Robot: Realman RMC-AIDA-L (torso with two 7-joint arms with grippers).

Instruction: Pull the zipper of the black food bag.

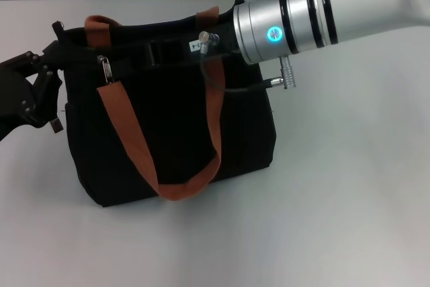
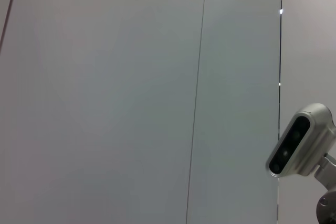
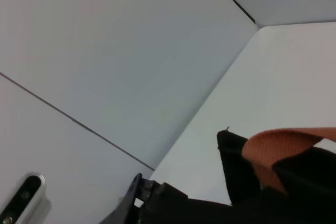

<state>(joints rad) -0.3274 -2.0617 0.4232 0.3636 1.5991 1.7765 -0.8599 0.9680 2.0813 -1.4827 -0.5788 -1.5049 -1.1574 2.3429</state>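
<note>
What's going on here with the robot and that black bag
A two-armed robot is working on a black food bag standing on a white table. The left gripper is at the bag's left end, apparently steadying it. The right arm reaches over the top of the bag from the right; its gripper is near the zipper. The zipper hangs near the left end of the top, beside an orange strap.

The left gripper (image 1: 37, 92) sits at the left edge of the head view. The right arm (image 1: 322, 11) extends in from the upper right, wrist pointing left.
</note>
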